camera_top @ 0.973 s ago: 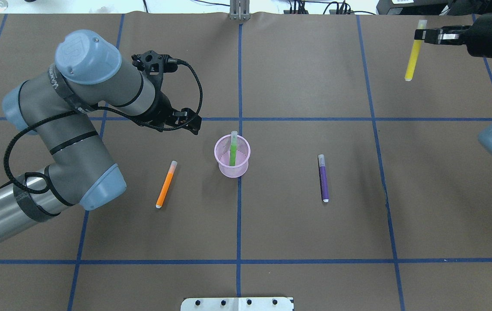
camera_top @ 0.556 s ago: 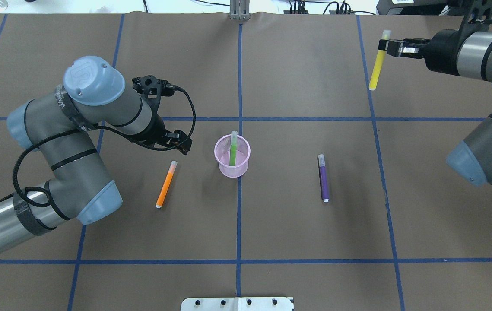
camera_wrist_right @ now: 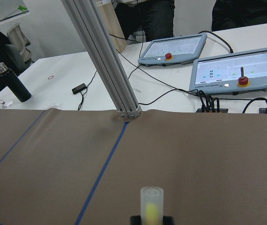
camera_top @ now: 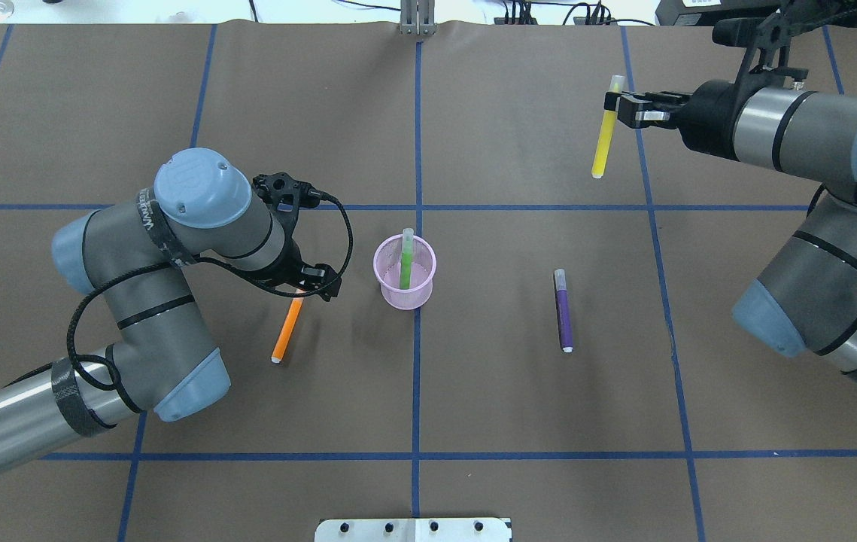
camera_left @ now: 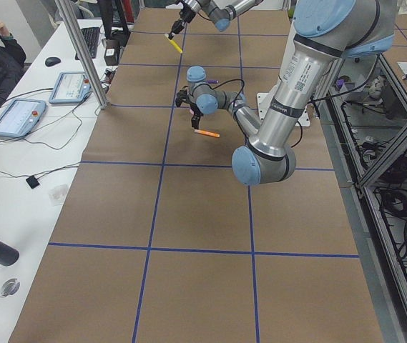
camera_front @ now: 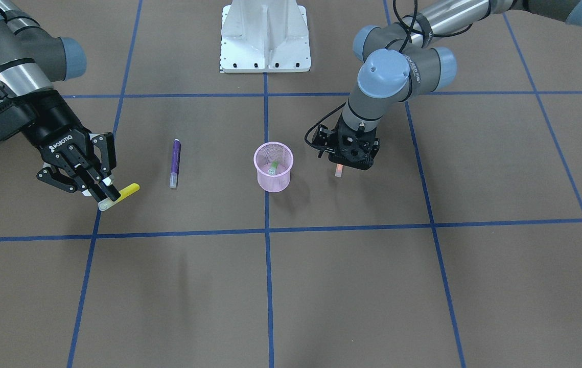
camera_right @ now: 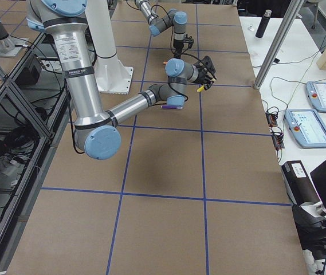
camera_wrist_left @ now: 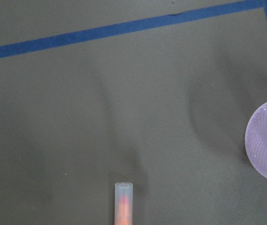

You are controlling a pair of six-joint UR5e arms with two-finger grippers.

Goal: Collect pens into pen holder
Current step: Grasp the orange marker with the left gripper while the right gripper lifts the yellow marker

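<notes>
The pink mesh pen holder (camera_top: 404, 280) stands upright mid-table with a green pen (camera_top: 405, 260) in it; it also shows in the front view (camera_front: 273, 171). An orange pen (camera_top: 285, 331) lies left of it. My left gripper (camera_top: 317, 288) hovers over that pen's cap end (camera_wrist_left: 123, 201), open and empty; no fingers show in the left wrist view. A purple pen (camera_top: 563, 310) lies right of the holder. My right gripper (camera_top: 615, 107) is shut on a yellow pen (camera_top: 603, 139) near its pale cap (camera_wrist_right: 152, 201), held in the air far right of the holder.
The robot's white base plate (camera_front: 265, 36) is at the table's robot side. A metal post (camera_top: 417, 19) stands at the far edge. Beyond it is an operators' table with teach pendants (camera_wrist_right: 236, 65). Blue tape lines cross the brown table cover.
My left gripper has moved nearer and down, from beside the holder to over the orange pen's cap end. My right arm has carried the yellow pen leftward, toward the table's middle.
</notes>
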